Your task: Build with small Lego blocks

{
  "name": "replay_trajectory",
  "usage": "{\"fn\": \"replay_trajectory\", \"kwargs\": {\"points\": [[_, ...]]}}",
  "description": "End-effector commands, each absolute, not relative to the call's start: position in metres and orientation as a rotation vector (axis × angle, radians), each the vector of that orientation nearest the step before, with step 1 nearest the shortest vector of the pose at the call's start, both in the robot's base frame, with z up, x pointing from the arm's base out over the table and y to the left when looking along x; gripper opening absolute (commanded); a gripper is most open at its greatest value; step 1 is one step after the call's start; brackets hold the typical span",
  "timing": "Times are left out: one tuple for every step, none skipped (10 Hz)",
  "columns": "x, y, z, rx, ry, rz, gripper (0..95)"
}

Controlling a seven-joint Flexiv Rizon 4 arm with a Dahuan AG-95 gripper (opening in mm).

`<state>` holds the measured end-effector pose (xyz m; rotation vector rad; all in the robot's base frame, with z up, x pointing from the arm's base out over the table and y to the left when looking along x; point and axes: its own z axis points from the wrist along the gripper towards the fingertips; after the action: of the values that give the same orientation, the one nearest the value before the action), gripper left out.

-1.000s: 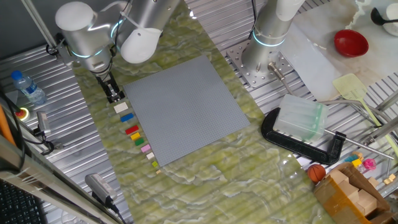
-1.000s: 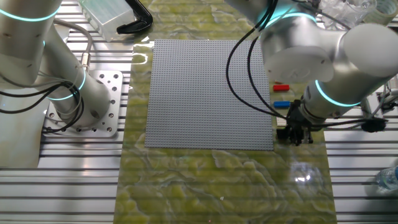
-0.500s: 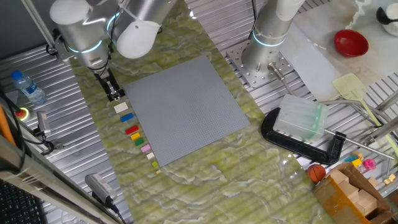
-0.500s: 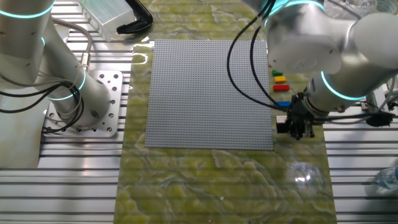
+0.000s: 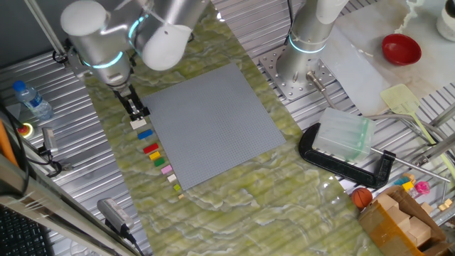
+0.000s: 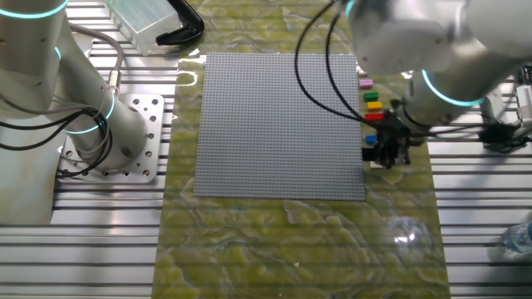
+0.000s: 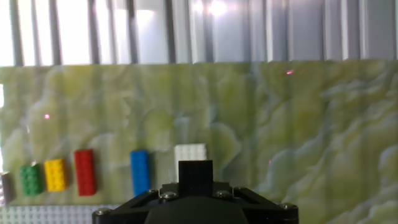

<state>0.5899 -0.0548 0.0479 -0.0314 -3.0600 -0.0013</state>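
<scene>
The desk [image 5: 234, 192] has a green marbled mat, and the large grey baseplate [image 5: 210, 124] lies in its middle. The gripper [image 5: 135, 109] hangs just outside one edge of the baseplate, at the end of a row of small Lego blocks [image 5: 155, 151].

In the hand view the gripper is empty, its jaws partly open. The cream-white brick [image 7: 190, 153] lies on the mat just beyond it. Next along the row are the blue brick [image 7: 140, 172], the red brick [image 7: 84, 172], the yellow brick [image 7: 55, 175] and the green brick [image 7: 29, 178].
</scene>
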Motion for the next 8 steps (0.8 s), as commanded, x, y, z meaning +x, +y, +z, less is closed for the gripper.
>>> {"fn": "replay_trajectory", "kwargs": {"points": [[0.578, -0.059, 0.045, -0.030, -3.066, 0.001, 0.0], [0.573, -0.061, 0.042, -0.043, -3.068, -0.004, 0.0], [0.571, -0.062, 0.040, -0.063, -3.066, -0.010, 0.0], [0.567, -0.064, 0.039, -0.082, -3.063, -0.008, 0.0], [0.564, -0.065, 0.036, -0.078, -3.067, -0.009, 0.0], [0.562, -0.066, 0.035, -0.070, -3.068, -0.010, 0.0], [0.557, -0.066, 0.031, -0.058, -3.066, -0.027, 0.0], [0.556, -0.063, 0.030, -0.053, -3.067, -0.042, 0.0]]}}
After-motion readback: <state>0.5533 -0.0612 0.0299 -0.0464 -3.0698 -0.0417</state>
